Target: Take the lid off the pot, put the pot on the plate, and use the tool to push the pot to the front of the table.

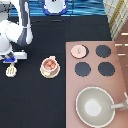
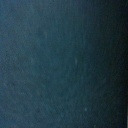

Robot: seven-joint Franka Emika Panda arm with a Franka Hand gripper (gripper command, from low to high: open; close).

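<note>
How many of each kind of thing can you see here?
Burners: 4 (one under the lid)
Pots: 1, the pot on the plate
Sinks: 1, the grey sink
Tools: 1, the tool, with the pincer closing on it
Total: 7
</note>
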